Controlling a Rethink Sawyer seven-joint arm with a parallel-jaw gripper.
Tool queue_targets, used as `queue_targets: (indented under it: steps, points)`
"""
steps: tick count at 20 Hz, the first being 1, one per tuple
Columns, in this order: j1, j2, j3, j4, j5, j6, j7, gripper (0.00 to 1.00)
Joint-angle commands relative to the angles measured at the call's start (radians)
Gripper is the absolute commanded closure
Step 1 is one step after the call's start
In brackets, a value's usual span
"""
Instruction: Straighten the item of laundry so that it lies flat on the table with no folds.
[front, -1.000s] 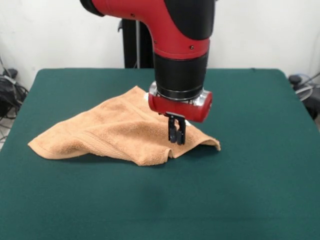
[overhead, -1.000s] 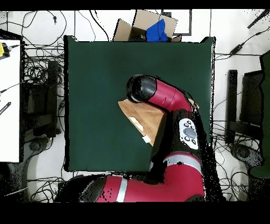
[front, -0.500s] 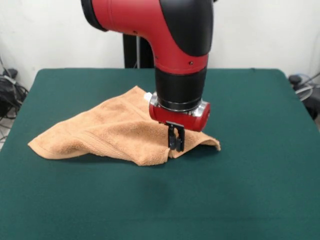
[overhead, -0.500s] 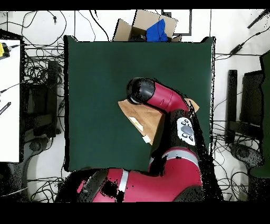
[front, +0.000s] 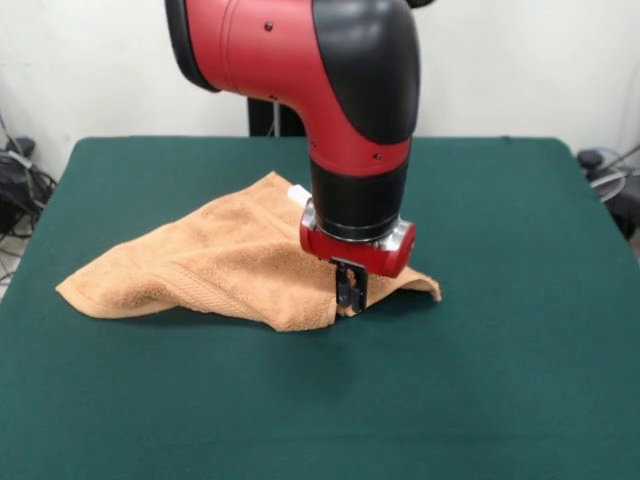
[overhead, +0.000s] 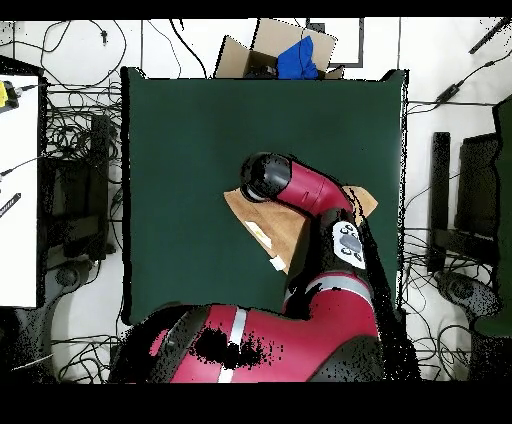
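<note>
The orange-tan towel lies crumpled on the green table, folded over itself into a rough triangle, with a woven band near its left end. A small white tag shows at its far edge. My gripper points straight down and its tip is at the towel's front right edge, just above the table. Its jaws are closed. In the overhead view the arm covers the gripper and much of the towel, which lies right of the table's middle.
The red and black arm comes down from above over the towel's right part. In the overhead view, a cardboard box with blue cloth sits beyond the table's far edge, and cables and stands surround the table.
The gripper has come down from just above the towel to its front right edge. The towel has not visibly moved.
</note>
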Motion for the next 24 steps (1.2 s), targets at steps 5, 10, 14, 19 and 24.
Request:
queue_targets:
  steps: [5,10,14,19,24]
  points:
    - [-0.010,0.018,0.084,-0.005,-0.002,-0.026,0.119,1.00]
    - [0.000,0.010,0.070,-0.012,0.005,0.000,0.133,1.00]
    - [0.008,-0.011,0.060,0.006,0.007,0.010,0.145,1.00]
    - [0.020,-0.041,0.049,0.019,0.015,0.021,0.166,1.00]
    - [0.018,-0.021,0.043,-0.021,0.015,0.041,0.162,1.00]
